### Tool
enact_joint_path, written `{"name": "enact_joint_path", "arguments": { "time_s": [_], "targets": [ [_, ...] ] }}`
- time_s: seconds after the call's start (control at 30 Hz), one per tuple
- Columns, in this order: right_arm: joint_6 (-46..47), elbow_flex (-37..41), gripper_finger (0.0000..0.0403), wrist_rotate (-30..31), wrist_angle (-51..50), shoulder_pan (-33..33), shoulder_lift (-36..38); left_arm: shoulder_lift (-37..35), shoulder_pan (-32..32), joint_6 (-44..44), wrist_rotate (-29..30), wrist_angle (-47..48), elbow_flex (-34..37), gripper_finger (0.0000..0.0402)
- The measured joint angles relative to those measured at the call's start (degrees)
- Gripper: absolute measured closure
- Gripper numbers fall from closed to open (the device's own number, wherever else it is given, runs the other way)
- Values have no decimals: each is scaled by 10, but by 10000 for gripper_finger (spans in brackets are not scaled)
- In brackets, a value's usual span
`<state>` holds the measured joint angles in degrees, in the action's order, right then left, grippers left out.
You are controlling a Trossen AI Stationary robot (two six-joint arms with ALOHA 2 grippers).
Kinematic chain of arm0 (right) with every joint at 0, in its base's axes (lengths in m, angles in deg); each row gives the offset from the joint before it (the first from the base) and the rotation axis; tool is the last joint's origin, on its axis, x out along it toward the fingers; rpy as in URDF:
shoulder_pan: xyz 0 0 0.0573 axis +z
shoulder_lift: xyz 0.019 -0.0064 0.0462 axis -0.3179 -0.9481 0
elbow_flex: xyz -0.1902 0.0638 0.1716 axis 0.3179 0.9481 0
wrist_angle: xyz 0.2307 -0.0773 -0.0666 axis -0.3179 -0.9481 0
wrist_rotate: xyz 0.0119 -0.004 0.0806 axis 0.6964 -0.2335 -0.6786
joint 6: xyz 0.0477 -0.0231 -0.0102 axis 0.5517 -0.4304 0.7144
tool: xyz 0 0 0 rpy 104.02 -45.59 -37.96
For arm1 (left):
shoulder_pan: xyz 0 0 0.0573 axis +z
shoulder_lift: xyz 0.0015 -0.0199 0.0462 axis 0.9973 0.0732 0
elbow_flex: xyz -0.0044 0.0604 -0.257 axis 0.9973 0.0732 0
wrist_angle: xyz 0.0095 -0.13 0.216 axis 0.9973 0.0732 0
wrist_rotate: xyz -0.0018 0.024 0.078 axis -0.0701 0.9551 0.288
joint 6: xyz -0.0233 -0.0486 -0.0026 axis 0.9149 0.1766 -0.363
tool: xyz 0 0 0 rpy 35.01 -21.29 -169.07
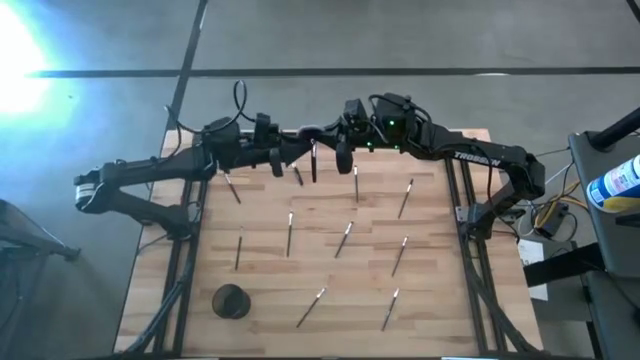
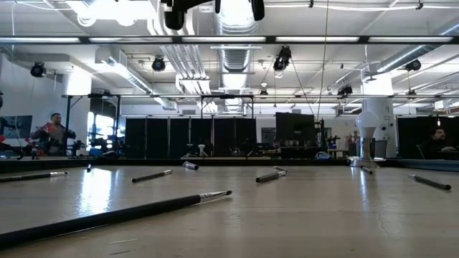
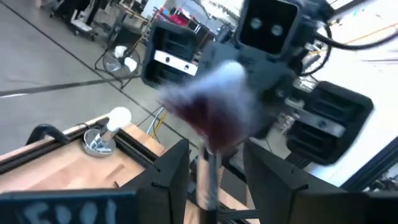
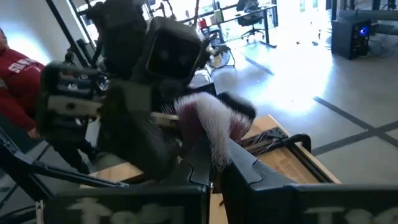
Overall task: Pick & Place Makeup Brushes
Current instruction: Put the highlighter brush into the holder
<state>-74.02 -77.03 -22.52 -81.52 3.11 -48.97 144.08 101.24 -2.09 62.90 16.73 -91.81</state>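
Note:
The wide dark-red fluffy brush [image 1: 313, 160] is up in the air over the table's far edge, between my two grippers. My right gripper [image 4: 216, 168] is shut on it, and its pale-tipped head [image 4: 208, 121] rises just past the fingertips. My left gripper [image 3: 217, 155] is open and faces the right one. Its fingers stand on either side of the brush's silver stem [image 3: 208, 177], with a gap showing on one side. Several thin brushes [image 1: 344, 240] lie flat on the wooden table. My right gripper pinches the fluffy brush between its two fingers, by the bristles [image 4: 211, 152]. The head hides the exact place of contact. The brush is lifted clear of the table, and its stem reaches toward my left gripper.
A dark round cup [image 1: 231, 300] stands near the table's front left. A white ball on a clear stand [image 3: 109, 127] sits at a far corner. Loose brushes [image 1: 405, 198] lie scattered over the middle and right of the table. People show in the room beyond [image 2: 54, 132].

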Motion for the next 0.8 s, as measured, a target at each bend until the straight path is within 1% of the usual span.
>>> {"name": "enact_joint_path", "arguments": {
  "time_s": [0.2,0.3,0.37,0.47,0.57,0.63,0.7,0.8],
  "targets": [
    [0,0,391,0,1,6,0,25,0,-1,-18,-23,-13,259],
    [-1,0,391,1,3,9,0,31,0,0,-24,-25,-16,267],
    [-1,0,391,0,6,9,0,34,0,0,-27,-17,-16,281],
    [1,0,388,0,7,10,0,31,1,-1,-30,-18,-16,320],
    [9,0,376,2,10,9,0,28,2,-1,-30,-20,-17,367],
    [9,0,363,6,10,9,0,27,2,-2,-28,-7,-17,368],
    [10,-2,347,25,9,9,1,25,2,-2,-25,19,-17,368],
    [11,-3,321,35,4,4,9,15,2,-3,-5,69,-17,368]
  ]
}}
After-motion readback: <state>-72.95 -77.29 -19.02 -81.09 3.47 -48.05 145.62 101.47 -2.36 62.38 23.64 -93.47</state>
